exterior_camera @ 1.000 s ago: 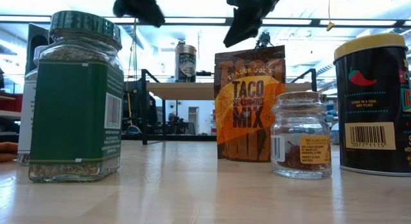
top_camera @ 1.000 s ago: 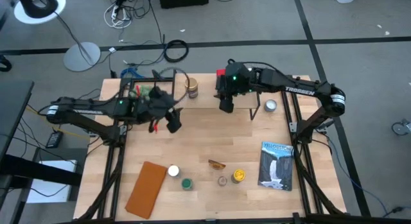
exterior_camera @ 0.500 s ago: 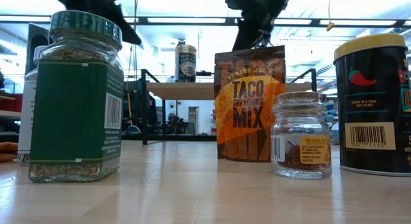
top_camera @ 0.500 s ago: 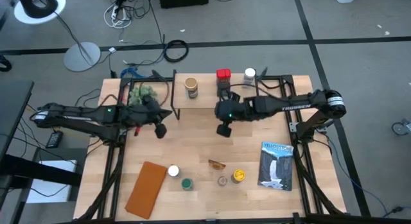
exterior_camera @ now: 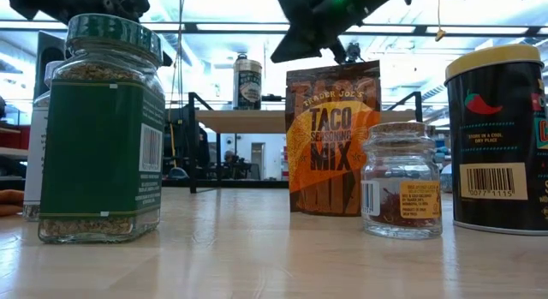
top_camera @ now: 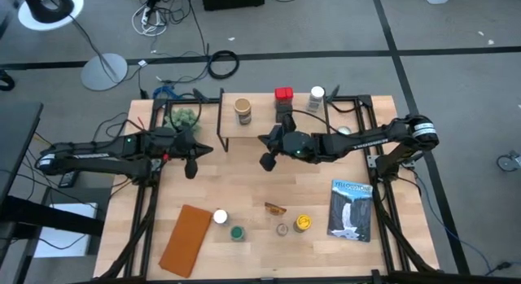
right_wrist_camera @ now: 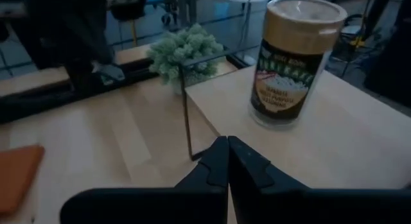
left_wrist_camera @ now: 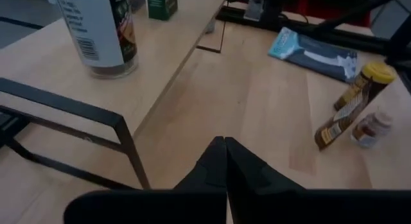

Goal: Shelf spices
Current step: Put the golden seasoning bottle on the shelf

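— Spices (top_camera: 281, 229) wait in a near cluster; three already stand on the far shelf (top_camera: 260, 121).
— Left gripper (top_camera: 191, 168) and right gripper (top_camera: 266, 162) hover clenched, empty; they should open before descending.

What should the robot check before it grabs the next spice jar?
1. Left gripper empty: ok, its jaws are shut on nothing.
2. Right gripper empty: ok, jaws shut, holding nothing.
3. Jaws ready to grab: not ok, both must open first.
4. Room on the shelf: ok, bare wood shows between the tan-lidded jar and the red tin.
5. Spices left on the table: ok, the green-lidded jar and yellow-lidded jar stand upright near the front edge.
6. Lids screwed tight: cannot tell.
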